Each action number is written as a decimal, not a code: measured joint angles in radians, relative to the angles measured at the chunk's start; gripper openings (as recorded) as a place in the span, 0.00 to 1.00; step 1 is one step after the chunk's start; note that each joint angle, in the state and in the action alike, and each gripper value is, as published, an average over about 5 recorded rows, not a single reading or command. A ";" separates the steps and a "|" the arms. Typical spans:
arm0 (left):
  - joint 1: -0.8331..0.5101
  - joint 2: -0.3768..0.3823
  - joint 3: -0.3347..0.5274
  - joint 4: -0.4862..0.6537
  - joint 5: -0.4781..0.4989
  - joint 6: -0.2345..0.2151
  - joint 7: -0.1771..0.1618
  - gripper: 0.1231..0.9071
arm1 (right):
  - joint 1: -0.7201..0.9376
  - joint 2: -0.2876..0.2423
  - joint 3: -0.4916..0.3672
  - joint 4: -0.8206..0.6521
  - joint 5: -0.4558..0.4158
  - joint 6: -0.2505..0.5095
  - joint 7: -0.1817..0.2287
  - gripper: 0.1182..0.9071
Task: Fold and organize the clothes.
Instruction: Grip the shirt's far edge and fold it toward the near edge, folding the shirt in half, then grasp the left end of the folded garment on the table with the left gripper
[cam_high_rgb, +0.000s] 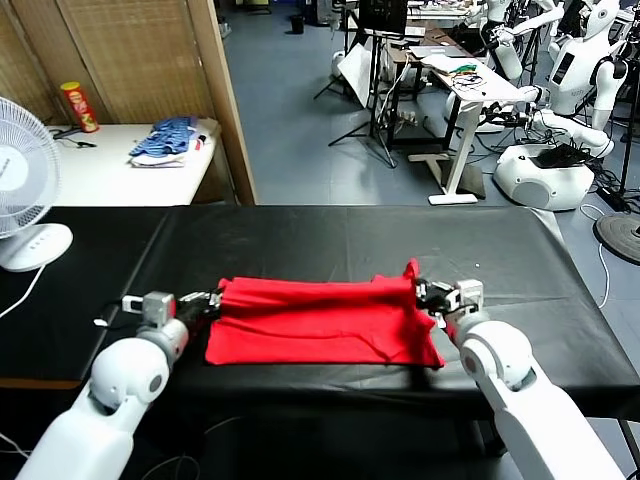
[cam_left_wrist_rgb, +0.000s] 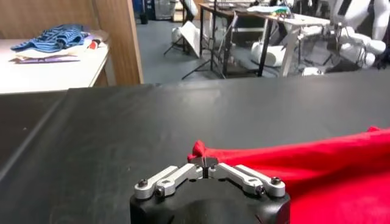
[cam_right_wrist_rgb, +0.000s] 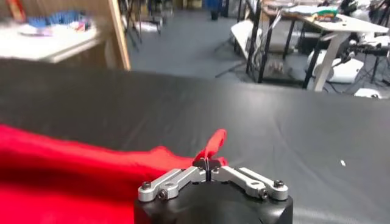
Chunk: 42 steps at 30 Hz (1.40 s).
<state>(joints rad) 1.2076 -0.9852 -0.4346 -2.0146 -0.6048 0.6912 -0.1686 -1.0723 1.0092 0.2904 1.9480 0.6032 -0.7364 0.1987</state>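
A robotics lab; white robots (cam_high_rgb: 560, 150) parked among desks (cam_high_rgb: 470, 85) and tripods (cam_high_rgb: 375, 120).

fan (cam_high_rgb: 25, 170) far left | striped cloth pile (cam_high_rgb: 163, 140), red can (cam_high_rgb: 80, 107) on white table (cam_high_rgb: 120, 175)

No readable text anywhere; the red can (cam_high_rgb: 79, 106) on the far side table (cam_high_rgb: 110, 170) carries print too small to make out.

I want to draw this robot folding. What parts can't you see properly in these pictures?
- Red T-shirt: any print or tags, facing away or folded under, in every view.
- The cloth's pinched corners: covered by the shut left gripper and right gripper.
- Both arms: cut off by the head view's bottom edge.
- Striped cloth pile on the side table: too small to tell apart; blurred in the right wrist view.
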 joint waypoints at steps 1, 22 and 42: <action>0.011 0.000 -0.001 -0.003 0.010 0.001 0.001 0.01 | -0.007 -0.001 0.000 0.005 -0.001 0.000 -0.001 0.01; 0.119 -0.010 -0.051 -0.099 0.022 0.046 0.000 0.53 | -0.106 -0.012 0.103 0.112 -0.006 0.000 -0.022 0.80; -0.146 -0.115 0.020 0.183 -0.127 -0.003 -0.021 0.86 | 0.122 0.179 0.025 -0.229 -0.139 0.086 -0.020 0.83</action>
<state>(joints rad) 1.0612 -1.0998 -0.4151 -1.8314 -0.7321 0.6882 -0.1891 -0.9503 1.1883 0.3157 1.7192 0.4639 -0.6509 0.1785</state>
